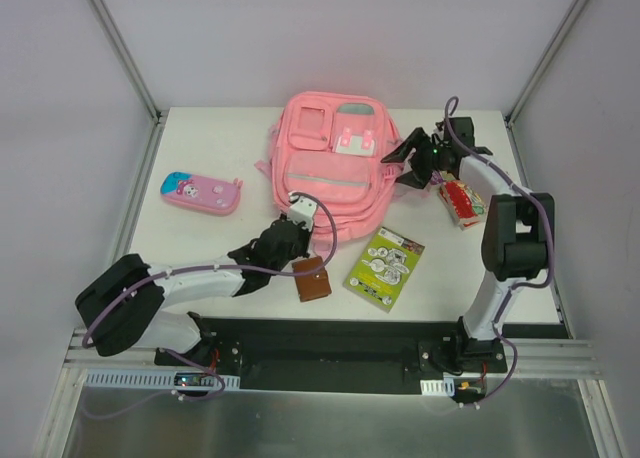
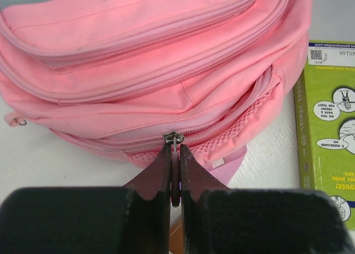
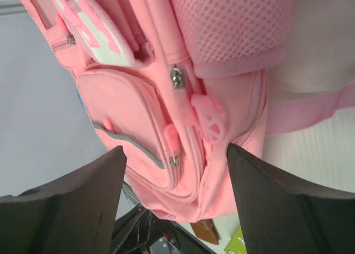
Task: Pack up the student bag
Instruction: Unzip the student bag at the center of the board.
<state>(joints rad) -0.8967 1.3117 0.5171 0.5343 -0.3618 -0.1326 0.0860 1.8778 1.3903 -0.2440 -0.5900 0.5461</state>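
Overhead view looks down on the whole bench point(image 1: 220, 138); both wrist views — close up — face the backpack point(image 1: 330, 168), shared by all.

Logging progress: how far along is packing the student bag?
Done: nothing packed; the pencil case, wallet, green book and red packet lie on the table. In hand: the left end effector is shut on the zipper pull of the student bag; the right end effector is open beside it. Left: unzipping, loading, closing.
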